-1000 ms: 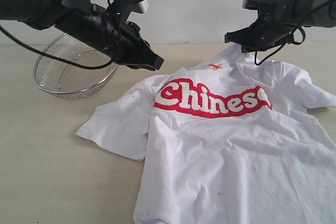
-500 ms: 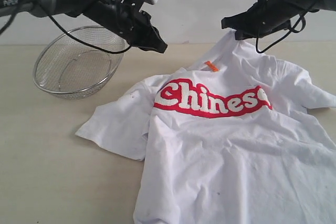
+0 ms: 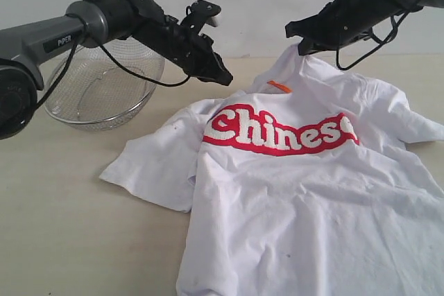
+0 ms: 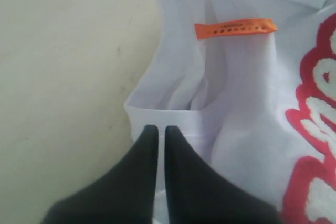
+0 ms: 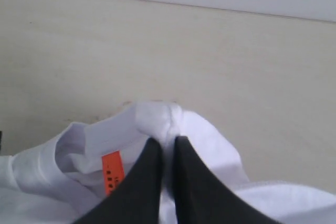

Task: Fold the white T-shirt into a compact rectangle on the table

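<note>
The white T-shirt (image 3: 291, 199) lies front up on the table (image 3: 62, 206), its red "Chinese" lettering (image 3: 277, 133) showing. The orange neck tag (image 3: 279, 86) sits at the collar. My right gripper (image 3: 300, 46) is shut on the collar-shoulder edge and holds that part raised off the table; the right wrist view shows the pinched fold (image 5: 152, 116) between the fingers beside the tag (image 5: 112, 171). My left gripper (image 3: 225, 78) hovers at the shirt's other shoulder. Its jaws (image 4: 157, 128) are shut over the cloth edge (image 4: 157, 109), holding nothing, with the tag (image 4: 235, 28) beyond.
A round wire-mesh basket (image 3: 97, 95) stands at the back left, under the left arm. Bare tabletop lies left of and in front of the shirt's left sleeve (image 3: 149, 168). The shirt's lower part runs off the frame at the bottom right.
The left arm has moved right, back and down, bringing its gripper to the shirt's left shoulder. The right gripper has risen slightly and shifted left, pulling the collar area higher.
</note>
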You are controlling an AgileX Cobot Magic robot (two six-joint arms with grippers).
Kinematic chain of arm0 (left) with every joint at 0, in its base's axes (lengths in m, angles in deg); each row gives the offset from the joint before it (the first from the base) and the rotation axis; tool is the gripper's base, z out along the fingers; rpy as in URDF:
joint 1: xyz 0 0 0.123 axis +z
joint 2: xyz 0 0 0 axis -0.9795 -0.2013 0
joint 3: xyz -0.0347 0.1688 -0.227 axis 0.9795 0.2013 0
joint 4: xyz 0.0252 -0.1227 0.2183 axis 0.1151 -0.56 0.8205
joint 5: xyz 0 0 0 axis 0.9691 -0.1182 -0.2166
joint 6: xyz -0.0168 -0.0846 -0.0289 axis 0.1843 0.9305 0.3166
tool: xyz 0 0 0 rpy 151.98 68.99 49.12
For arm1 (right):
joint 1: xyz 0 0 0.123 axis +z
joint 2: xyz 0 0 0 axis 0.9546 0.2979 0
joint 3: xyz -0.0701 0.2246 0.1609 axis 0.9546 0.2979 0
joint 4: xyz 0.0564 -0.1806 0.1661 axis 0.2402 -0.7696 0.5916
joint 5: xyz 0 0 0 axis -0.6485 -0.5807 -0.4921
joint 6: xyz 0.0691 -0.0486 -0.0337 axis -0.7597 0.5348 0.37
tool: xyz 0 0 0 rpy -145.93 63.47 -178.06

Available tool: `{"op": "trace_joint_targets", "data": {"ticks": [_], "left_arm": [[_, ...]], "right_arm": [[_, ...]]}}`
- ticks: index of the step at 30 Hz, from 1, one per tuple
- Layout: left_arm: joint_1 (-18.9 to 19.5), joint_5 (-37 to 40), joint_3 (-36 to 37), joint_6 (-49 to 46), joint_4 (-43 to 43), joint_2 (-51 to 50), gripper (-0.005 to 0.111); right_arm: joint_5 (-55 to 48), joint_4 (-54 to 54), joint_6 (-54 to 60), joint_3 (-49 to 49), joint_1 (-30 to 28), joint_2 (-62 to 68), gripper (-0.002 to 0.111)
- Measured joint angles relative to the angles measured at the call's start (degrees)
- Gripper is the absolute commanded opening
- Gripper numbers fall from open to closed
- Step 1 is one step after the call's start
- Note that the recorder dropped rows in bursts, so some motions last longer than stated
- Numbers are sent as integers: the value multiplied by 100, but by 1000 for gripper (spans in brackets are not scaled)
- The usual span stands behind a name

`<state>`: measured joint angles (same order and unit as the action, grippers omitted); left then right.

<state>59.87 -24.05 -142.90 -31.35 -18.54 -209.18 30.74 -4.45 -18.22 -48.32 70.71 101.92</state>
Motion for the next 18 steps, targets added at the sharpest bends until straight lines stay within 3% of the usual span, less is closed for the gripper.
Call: {"op": "trace_joint_targets", "data": {"ticks": [5,14,18], "left_arm": [[11,51,-141,26,213,-128,4],[32,1127,-175,117,200,-128,4],[133,1490,-175,213,163,-128,4]], "right_arm": [[-65,59,150,0,0,-67,0],[-382,70,319,23,0,-101,0],[128,70,302,304,0,-116,0]]}}
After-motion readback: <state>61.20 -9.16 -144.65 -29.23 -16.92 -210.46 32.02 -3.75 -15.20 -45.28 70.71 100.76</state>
